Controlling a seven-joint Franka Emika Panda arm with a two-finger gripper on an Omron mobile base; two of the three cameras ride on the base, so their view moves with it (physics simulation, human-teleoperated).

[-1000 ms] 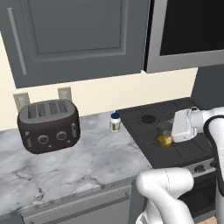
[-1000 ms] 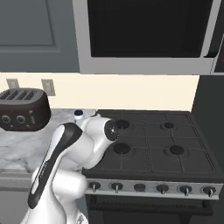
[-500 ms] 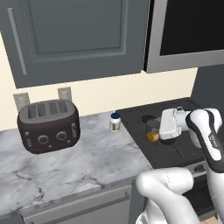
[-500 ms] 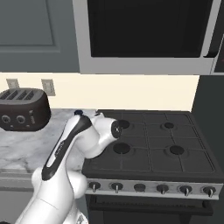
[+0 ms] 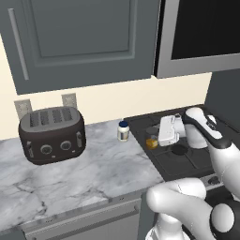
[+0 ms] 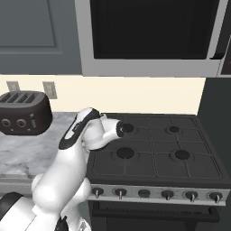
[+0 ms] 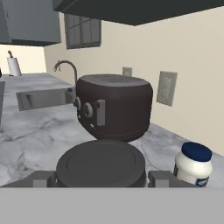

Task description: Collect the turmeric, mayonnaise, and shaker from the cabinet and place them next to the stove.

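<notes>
My gripper (image 5: pixel 155 138) is shut on the turmeric (image 5: pixel 151 143), a small amber jar that hangs low over the left edge of the stove (image 5: pixel 187 157). In the hand view its round dark lid (image 7: pixel 100 162) sits between my two fingertips (image 7: pixel 43 179). The mayonnaise (image 5: pixel 123 131), a white jar with a blue lid, stands on the counter just left of the stove and shows to the right of the lid (image 7: pixel 193 164). The cabinet (image 5: pixel 84 37) hangs above the counter with its door closed. The shaker is out of view.
A black toaster (image 5: pixel 51 136) stands on the marble counter (image 5: pixel 93 173) at the left, against the wall. A microwave (image 6: pixel 149 36) hangs over the stove's burners (image 6: pixel 125 153). Beyond the toaster lie a sink (image 7: pixel 43 98) and faucet (image 7: pixel 65 68).
The gripper has carried the turmeric leftwards across the stove, closer to the counter and the mayonnaise. The mayonnaise and toaster have stayed put.
</notes>
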